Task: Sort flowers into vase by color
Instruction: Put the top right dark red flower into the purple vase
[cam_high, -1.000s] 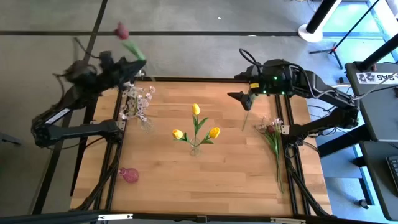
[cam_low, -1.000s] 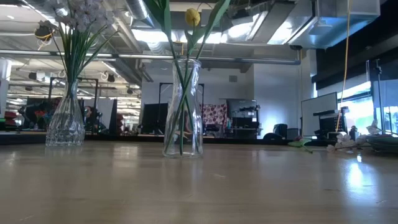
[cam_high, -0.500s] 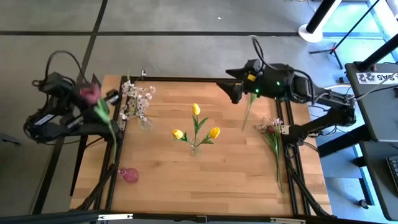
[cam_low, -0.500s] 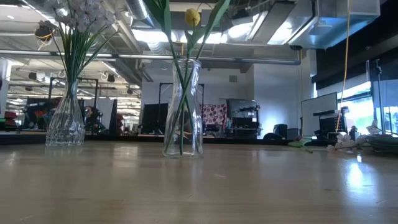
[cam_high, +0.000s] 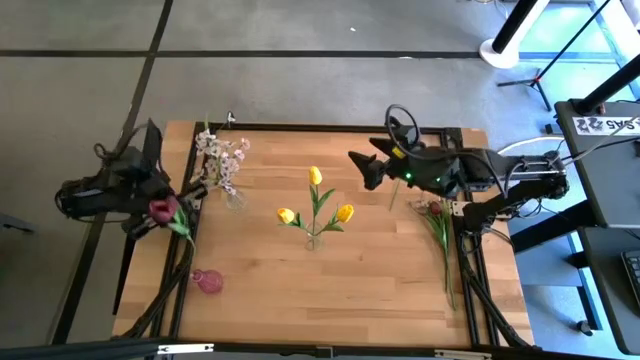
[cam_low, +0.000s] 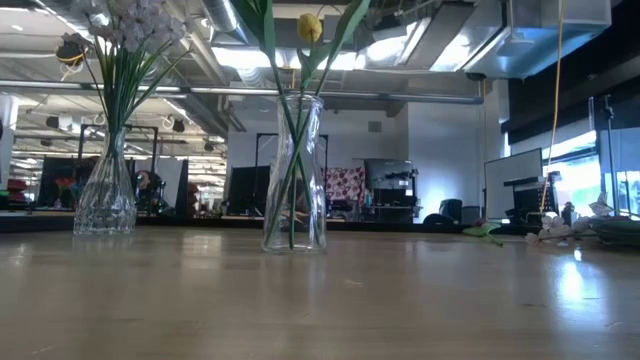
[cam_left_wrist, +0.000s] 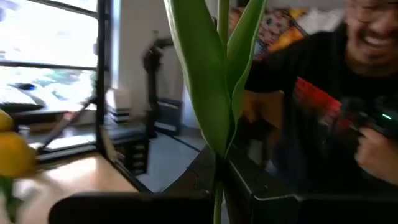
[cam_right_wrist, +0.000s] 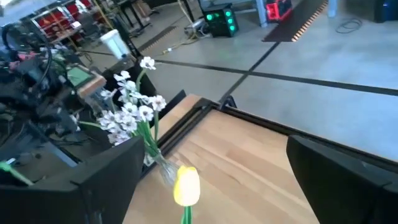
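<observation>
Dark red flower (cam_high: 163, 209) clamped in left fingers (cam_high: 180, 192); right fingers (cam_high: 362, 168) wide apart, empty

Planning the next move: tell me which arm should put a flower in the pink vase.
Left. Its tool already holds the red flower, off the table's left edge near the pink vase; the right tool hangs empty, far off.

Wooden table (cam_high: 340, 275) with three vases and loose flowers (cam_high: 437, 225) along its right edge.
</observation>
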